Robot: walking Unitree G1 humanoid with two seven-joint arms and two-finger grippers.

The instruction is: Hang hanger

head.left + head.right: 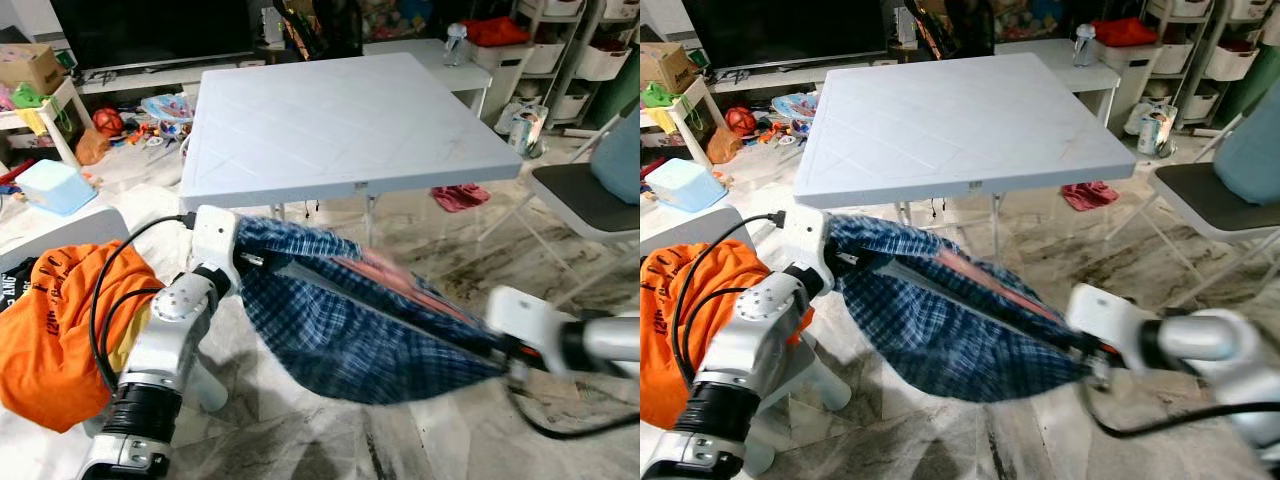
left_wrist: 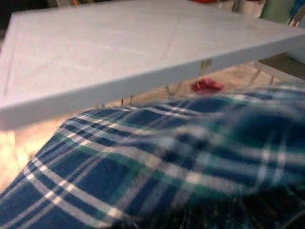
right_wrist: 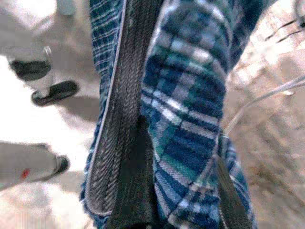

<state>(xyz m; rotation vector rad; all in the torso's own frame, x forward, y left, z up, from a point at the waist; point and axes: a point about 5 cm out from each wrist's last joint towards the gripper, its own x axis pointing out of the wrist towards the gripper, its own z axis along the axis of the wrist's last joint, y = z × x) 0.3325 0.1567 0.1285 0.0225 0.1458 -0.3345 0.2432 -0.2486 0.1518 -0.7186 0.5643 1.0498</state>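
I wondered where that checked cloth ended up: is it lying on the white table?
No, the blue checked cloth hangs stretched between the left gripper and the right gripper, below and in front of the white table.

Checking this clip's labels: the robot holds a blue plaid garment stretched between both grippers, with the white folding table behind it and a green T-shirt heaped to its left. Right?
One detail is off: the heaped T-shirt to the robot's left is orange, not green, as the left eye view shows. The rest holds: the blue plaid garment is stretched between the left gripper and right gripper, in front of the white folding table.
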